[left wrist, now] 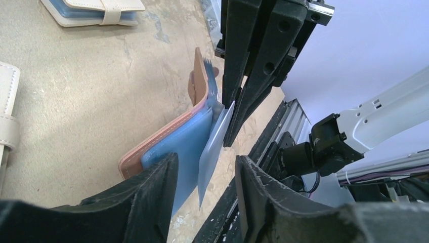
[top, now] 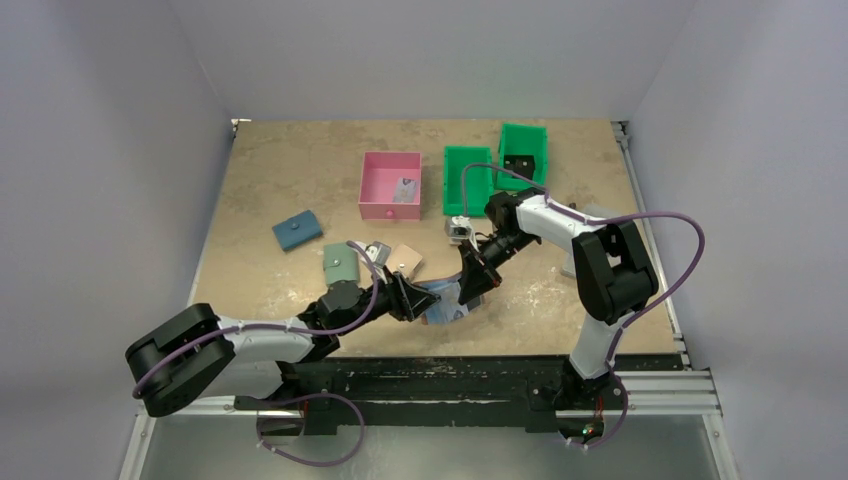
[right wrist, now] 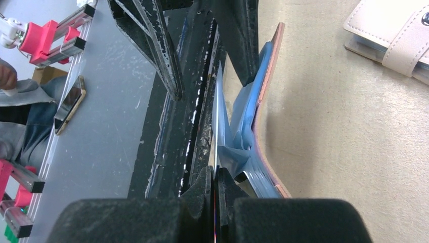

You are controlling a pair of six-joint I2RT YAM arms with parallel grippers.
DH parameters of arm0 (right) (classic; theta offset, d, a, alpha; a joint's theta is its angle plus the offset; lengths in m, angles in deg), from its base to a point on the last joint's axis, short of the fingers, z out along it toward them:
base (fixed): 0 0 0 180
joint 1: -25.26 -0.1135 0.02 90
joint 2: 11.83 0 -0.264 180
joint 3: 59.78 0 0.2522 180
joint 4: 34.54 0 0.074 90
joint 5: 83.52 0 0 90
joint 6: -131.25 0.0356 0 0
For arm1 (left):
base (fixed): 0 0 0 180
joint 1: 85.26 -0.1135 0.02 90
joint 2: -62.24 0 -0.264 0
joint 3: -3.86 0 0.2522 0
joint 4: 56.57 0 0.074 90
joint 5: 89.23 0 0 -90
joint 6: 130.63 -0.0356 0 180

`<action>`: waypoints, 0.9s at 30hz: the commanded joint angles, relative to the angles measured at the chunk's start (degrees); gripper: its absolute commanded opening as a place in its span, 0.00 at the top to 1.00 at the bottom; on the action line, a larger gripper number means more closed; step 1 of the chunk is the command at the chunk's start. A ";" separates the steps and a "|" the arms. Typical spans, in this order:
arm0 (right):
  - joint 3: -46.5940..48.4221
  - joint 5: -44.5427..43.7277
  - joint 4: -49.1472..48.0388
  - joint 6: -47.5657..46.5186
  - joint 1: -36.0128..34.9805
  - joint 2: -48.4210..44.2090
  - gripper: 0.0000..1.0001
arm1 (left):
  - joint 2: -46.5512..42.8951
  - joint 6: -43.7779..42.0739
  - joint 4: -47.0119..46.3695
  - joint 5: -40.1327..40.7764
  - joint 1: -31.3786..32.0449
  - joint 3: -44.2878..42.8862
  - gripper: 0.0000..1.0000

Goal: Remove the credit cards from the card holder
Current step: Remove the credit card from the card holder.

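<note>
The card holder [top: 446, 306] lies open near the table's front edge, reddish-brown outside [left wrist: 152, 144] with light blue lining [left wrist: 183, 147]. A pale, thin plastic sleeve page of the holder stands raised on edge. My right gripper [right wrist: 216, 177] is shut on this page's [right wrist: 218, 116] upper end, just beside the holder [right wrist: 266, 152]. My left gripper [left wrist: 206, 167] is open; the page's lower corner hangs between its fingers without touching them, and one finger [left wrist: 157, 185] sits over the lining. No black card shows.
A pink bin [top: 390, 185] and two green bins [top: 467, 180] [top: 524, 150] stand at the back. A blue wallet [top: 297, 232], a sage green wallet [top: 340, 263] and a beige wallet [top: 404, 260] lie left of the holder. The black front rail [top: 450, 375] runs close by.
</note>
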 commanded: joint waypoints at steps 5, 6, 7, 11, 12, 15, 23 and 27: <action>1.13 1.39 -0.76 1.18 -0.02 -1.25 1.00 | 2.36 0.57 -4.28 -2.73 -0.37 -0.16 0.64; 1.13 1.39 -0.76 1.19 -0.07 -1.16 1.00 | 2.72 0.55 -4.91 -2.91 -0.37 -0.19 0.66; 1.08 1.32 -0.76 1.27 -0.05 -1.09 1.00 | 3.15 0.69 -5.41 -3.16 -0.32 -0.14 0.70; 1.06 1.15 -1.08 1.58 -0.07 -0.91 1.00 | 4.63 0.85 -6.99 -3.84 -0.37 -0.14 0.94; 1.06 1.06 -1.23 1.75 -0.05 -0.89 1.00 | 4.70 0.74 -7.19 -3.92 -0.37 -0.10 0.99; 0.86 0.21 -2.66 3.53 -0.03 -0.67 1.00 | 4.66 0.14 -7.39 -3.71 -0.45 0.68 1.00; -0.81 -6.20 -10.59 13.58 0.54 1.46 1.00 | 6.76 0.30 -11.15 -2.82 -1.59 7.00 1.00; -0.96 -7.94 -11.92 15.34 0.59 2.64 1.00 | 10.43 1.39 -11.68 -3.05 -1.96 8.00 1.00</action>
